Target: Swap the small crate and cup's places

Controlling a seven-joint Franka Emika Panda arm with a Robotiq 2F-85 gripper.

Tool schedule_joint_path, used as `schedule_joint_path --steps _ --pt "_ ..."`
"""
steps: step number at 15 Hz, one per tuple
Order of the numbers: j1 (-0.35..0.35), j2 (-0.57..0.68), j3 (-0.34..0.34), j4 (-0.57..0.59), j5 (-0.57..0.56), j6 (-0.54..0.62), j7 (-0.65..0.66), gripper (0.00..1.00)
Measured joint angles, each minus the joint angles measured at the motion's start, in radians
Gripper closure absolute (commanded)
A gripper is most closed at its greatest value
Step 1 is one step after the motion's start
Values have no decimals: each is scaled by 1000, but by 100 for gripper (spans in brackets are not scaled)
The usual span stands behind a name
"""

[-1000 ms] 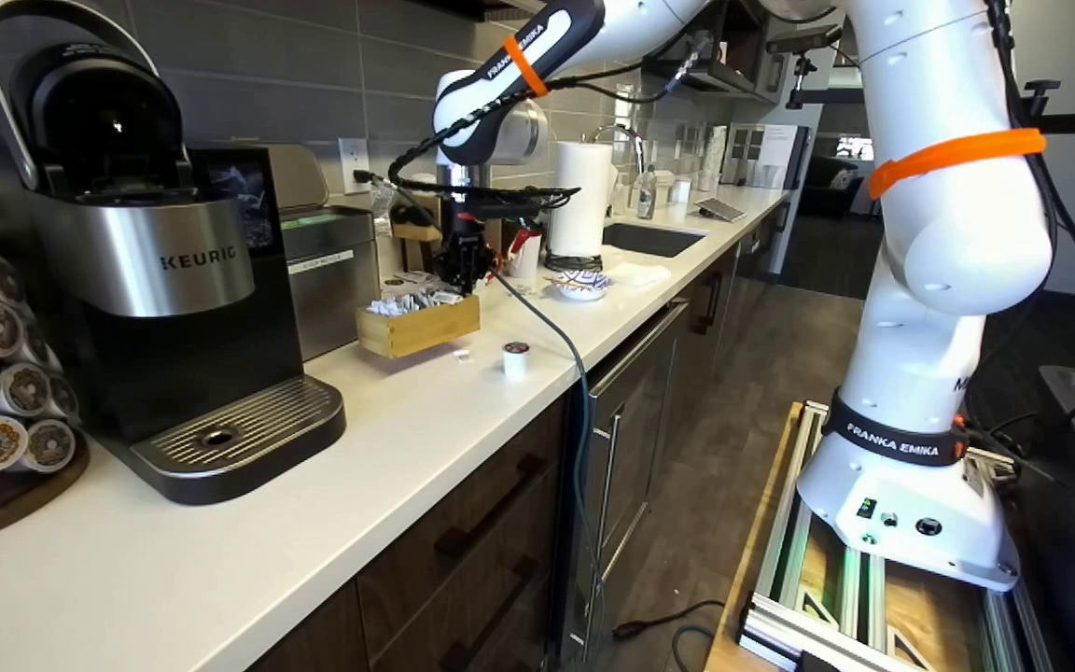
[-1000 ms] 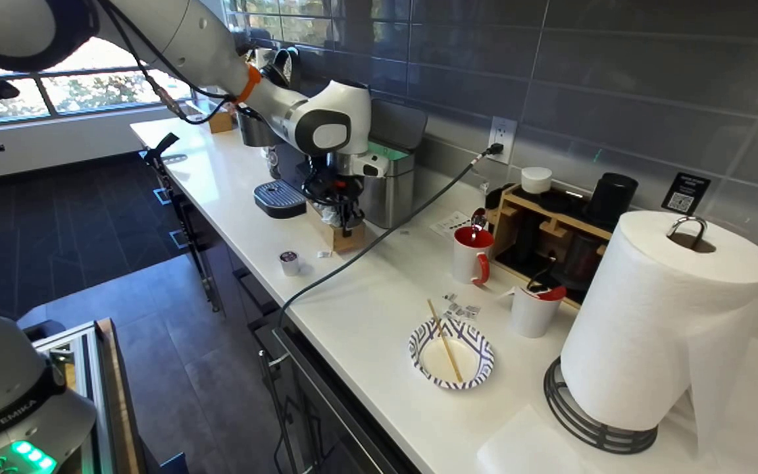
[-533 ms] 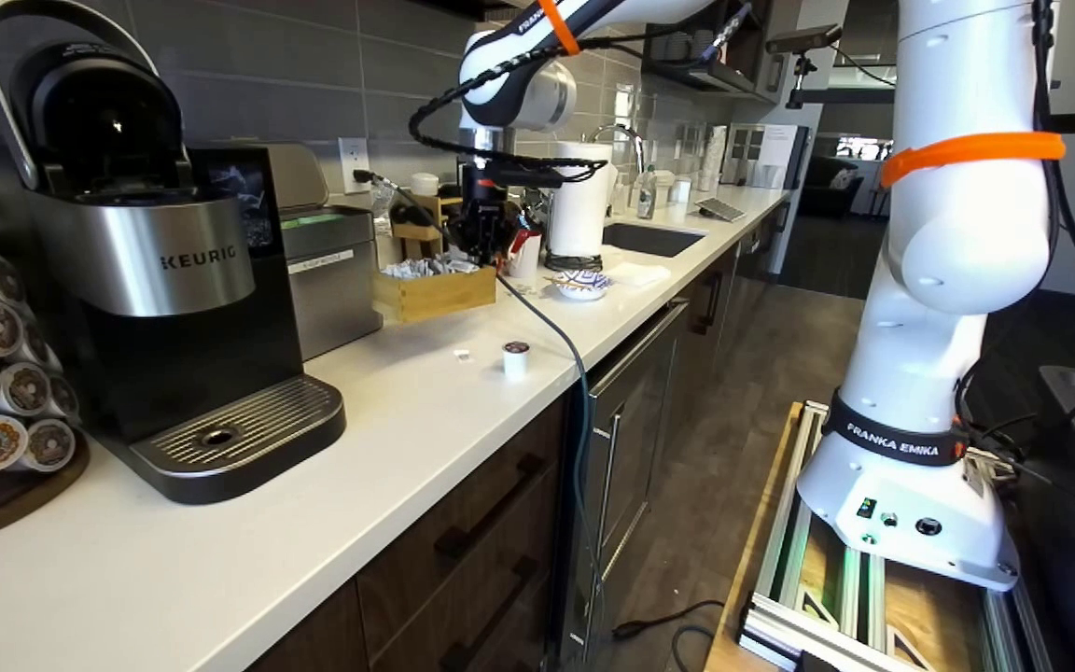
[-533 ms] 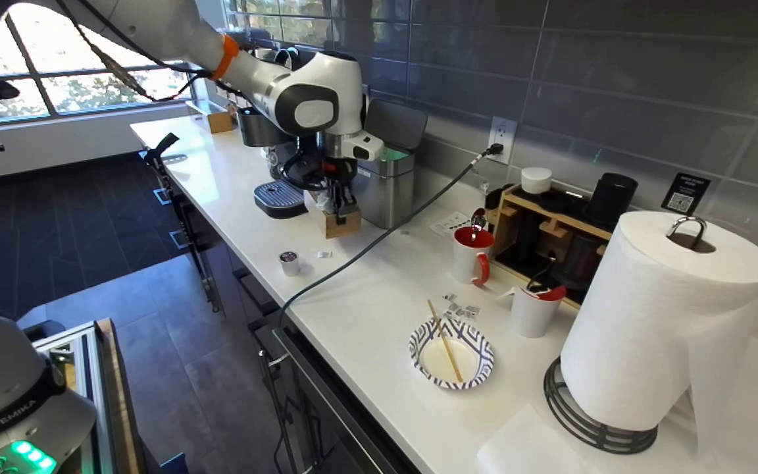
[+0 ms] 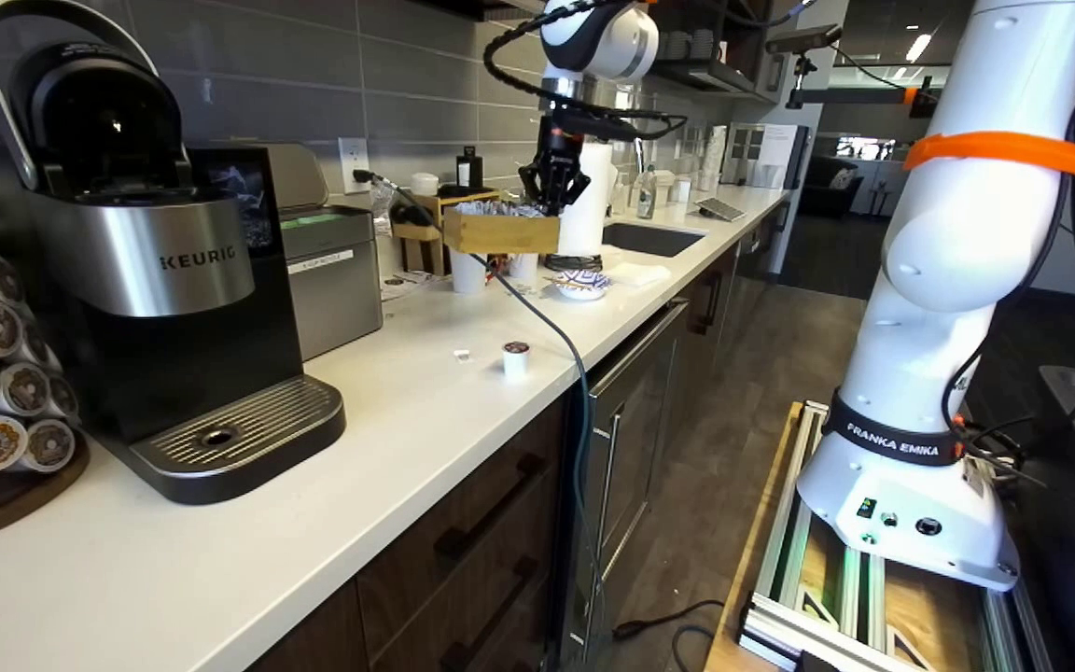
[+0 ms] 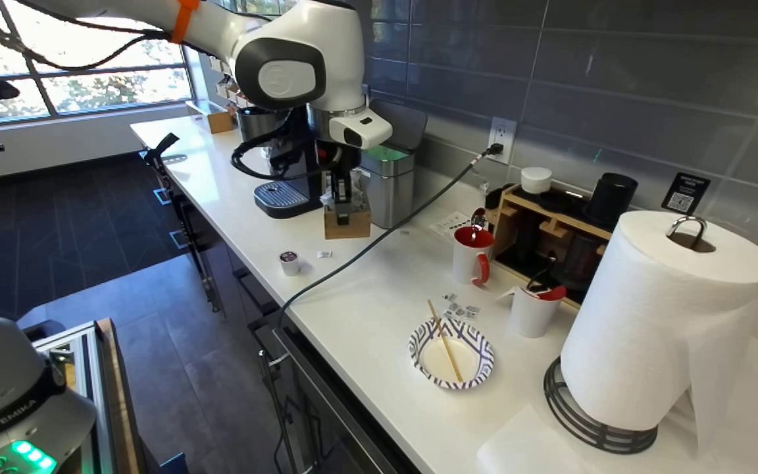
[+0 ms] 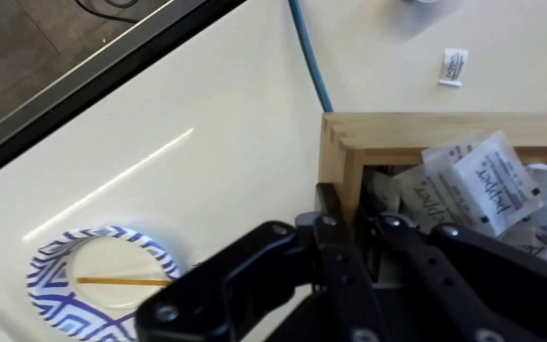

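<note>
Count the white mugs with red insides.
2. In an exterior view: the red-handled mug beside the wooden rack, another mug nearer the paper-towel roll. Others may be hidden.

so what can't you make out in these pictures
Far end of the small crate: past the wrist view's right edge.
Its floor: hidden by packets and fingers, same view.
Most of the cup: past that view's top edge.
Wording on the loose packet: too small in both exterior views, blurred in the wrist view.

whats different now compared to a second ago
The small crate has risen higher and moved away from the coffee machine, toward the paper towel roll; the hand still grips its end. The cup and patterned bowl stayed put.
</note>
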Motion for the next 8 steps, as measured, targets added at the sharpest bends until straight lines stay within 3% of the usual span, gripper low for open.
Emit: schedule_joint_path --steps 8 --pt "-115 -31 -79 -32 35 -3 210 97"
